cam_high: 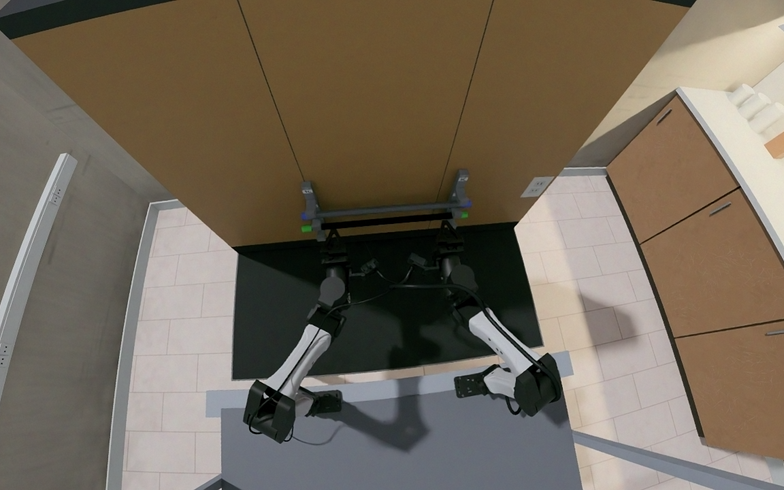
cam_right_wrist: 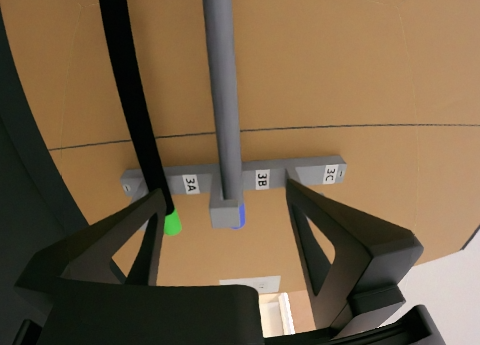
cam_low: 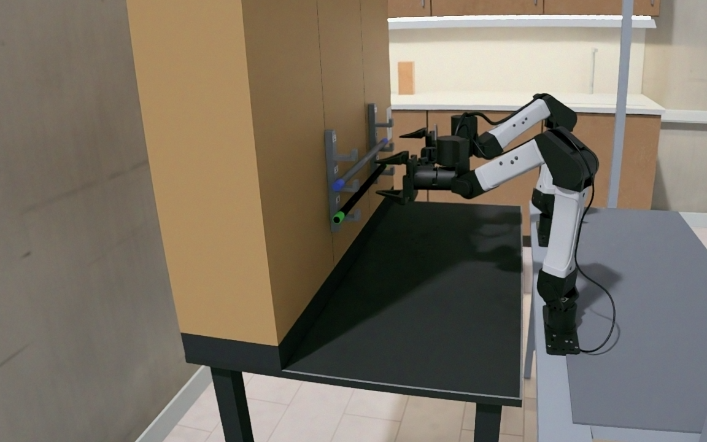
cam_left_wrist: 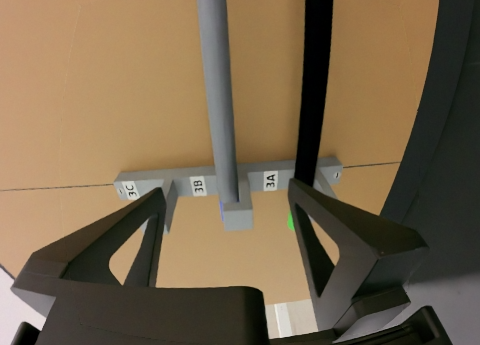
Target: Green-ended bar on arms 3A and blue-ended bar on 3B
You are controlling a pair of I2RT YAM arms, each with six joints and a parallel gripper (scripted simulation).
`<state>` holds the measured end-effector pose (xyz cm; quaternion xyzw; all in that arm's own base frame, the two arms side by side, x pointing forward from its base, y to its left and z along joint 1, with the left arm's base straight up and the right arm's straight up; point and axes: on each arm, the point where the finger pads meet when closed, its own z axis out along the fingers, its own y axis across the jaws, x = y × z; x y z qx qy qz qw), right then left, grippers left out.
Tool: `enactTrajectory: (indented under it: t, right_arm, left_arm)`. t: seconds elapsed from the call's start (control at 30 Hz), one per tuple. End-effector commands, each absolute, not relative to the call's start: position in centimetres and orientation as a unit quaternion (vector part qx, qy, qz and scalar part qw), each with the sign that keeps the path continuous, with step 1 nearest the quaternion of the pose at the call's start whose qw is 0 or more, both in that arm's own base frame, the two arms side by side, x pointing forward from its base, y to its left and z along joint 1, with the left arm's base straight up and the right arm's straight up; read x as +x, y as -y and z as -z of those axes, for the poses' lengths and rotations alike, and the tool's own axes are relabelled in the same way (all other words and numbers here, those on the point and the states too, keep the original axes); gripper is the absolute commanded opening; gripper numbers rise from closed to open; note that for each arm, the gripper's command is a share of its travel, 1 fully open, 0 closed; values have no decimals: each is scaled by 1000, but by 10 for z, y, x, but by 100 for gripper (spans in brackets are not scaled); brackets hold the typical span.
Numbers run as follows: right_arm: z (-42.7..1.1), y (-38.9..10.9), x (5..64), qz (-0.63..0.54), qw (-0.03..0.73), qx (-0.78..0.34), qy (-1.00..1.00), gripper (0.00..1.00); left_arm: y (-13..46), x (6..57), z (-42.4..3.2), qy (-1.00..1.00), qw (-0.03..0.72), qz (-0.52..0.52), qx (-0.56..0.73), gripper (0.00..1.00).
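The blue-ended grey bar [cam_high: 382, 210] [cam_low: 361, 164] [cam_left_wrist: 217, 85] [cam_right_wrist: 223, 95] rests on the 3B arms [cam_left_wrist: 238, 218] [cam_right_wrist: 224, 217] of both rack uprights. The green-ended black bar [cam_high: 382, 221] [cam_low: 364, 189] [cam_left_wrist: 315, 85] [cam_right_wrist: 132, 95] lies lower, on the 3A pair, just below the 3A labels [cam_left_wrist: 270, 180] [cam_right_wrist: 190, 184]. My left gripper [cam_high: 333, 231] [cam_low: 379, 177] [cam_left_wrist: 225, 191] is open and stands back in front of the bars. My right gripper [cam_high: 446, 224] [cam_right_wrist: 224, 192] is open too, in front of the other upright. Neither holds a bar.
The 3C arms above hold no bar. The tan panel [cam_high: 358, 122] [cam_low: 290, 220] stands behind the rack. The black table top [cam_high: 382, 341] [cam_low: 410, 329] lies below both grippers. An outlet [cam_high: 537, 186] is on the panel to the right.
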<state>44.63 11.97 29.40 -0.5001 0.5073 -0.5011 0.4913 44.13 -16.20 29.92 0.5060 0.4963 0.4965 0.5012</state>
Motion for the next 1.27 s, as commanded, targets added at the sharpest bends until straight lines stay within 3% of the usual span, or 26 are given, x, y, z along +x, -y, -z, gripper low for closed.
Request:
enactTrajectory:
  t: [0.0,1.23]
  right_arm:
    - [-299,-121,440,504,495,-498,-504,80]
    - [-299,-121,435,504,495,-498,-504,100]
  left_arm:
    - [161,434,-303,-493,504,-499,503,80]
    - [161,428,-303,-493,504,-499,503,100]
